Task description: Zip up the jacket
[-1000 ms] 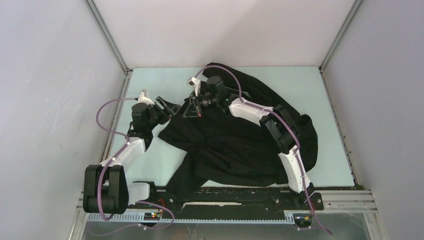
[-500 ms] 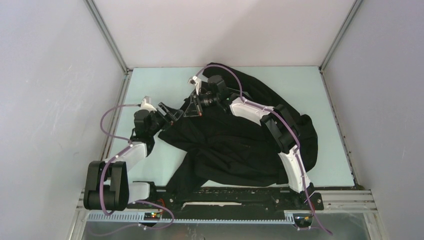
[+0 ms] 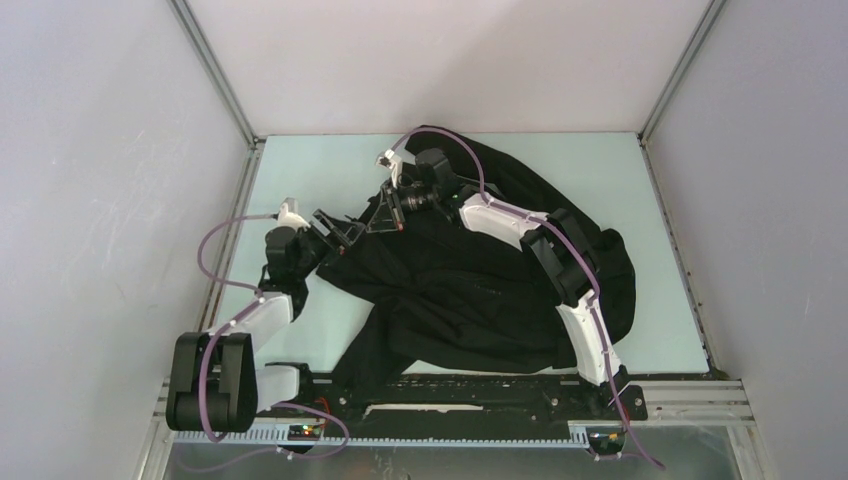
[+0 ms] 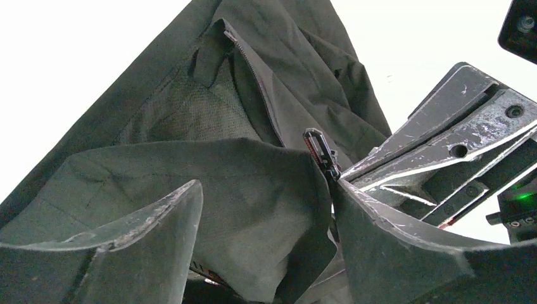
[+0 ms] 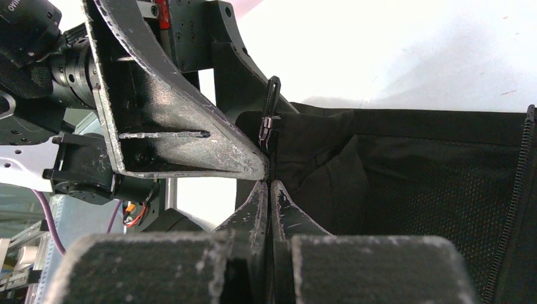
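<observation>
The black jacket (image 3: 480,290) lies crumpled across the pale table, its front open and the mesh lining (image 5: 437,183) showing. My right gripper (image 5: 269,183) is shut on the jacket's front edge just below the zipper slider (image 5: 271,114) and holds that edge up. My left gripper (image 4: 267,190) is open, with a fold of jacket (image 4: 253,209) between its fingers. The zipper pull (image 4: 320,152) stands just above its right finger, beside the right gripper's fingers (image 4: 443,133). From above, the left gripper (image 3: 345,228) and the right gripper (image 3: 385,215) almost meet at the jacket's left end.
Grey walls (image 3: 120,200) enclose the table on three sides, with a metal rail (image 3: 225,250) close to my left arm. The right arm (image 3: 560,260) lies over the jacket. Bare tabletop (image 3: 310,170) shows behind the left gripper.
My left gripper has moved right and nearer, onto the jacket's edge beside the right gripper, and opened a little wider. The right gripper has stayed shut and barely shifted.
</observation>
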Robot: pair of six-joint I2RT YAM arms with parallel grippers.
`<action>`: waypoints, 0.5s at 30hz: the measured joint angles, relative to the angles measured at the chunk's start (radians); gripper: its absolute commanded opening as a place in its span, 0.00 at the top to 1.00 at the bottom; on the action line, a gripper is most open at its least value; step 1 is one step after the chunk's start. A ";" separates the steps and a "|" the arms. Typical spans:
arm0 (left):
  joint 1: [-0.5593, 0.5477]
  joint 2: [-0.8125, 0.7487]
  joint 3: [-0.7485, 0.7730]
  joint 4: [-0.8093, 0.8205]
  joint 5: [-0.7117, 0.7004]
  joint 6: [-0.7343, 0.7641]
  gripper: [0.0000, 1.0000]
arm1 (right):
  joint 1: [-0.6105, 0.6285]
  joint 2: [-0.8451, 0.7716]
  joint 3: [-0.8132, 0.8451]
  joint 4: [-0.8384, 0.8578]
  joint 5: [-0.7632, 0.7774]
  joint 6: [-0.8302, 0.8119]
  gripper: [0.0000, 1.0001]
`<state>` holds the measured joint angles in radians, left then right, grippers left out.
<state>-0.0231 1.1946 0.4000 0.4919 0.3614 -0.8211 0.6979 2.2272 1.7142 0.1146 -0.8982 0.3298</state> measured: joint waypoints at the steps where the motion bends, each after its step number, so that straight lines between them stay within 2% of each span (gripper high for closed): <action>1: 0.003 0.000 -0.007 0.008 0.001 -0.005 0.26 | 0.000 0.000 0.000 0.000 0.000 0.001 1.00; 5: 0.011 -0.010 -0.038 0.044 0.008 -0.034 0.40 | 0.000 0.006 0.000 0.000 -0.001 0.004 1.00; 7: 0.021 -0.009 -0.050 0.066 0.020 -0.051 0.51 | 0.000 0.010 0.002 0.000 -0.004 0.007 1.00; 11: 0.047 0.019 -0.062 0.132 0.043 -0.089 0.56 | -0.001 0.015 0.006 0.002 -0.006 0.018 1.00; 15: 0.054 0.055 -0.069 0.189 0.061 -0.117 0.56 | -0.002 0.015 0.009 0.003 -0.013 0.022 1.00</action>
<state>0.0311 1.2499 0.3305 0.6807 0.4221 -0.9382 0.6960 2.2425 1.7233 0.1181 -0.9108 0.3519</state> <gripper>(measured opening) 0.440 0.008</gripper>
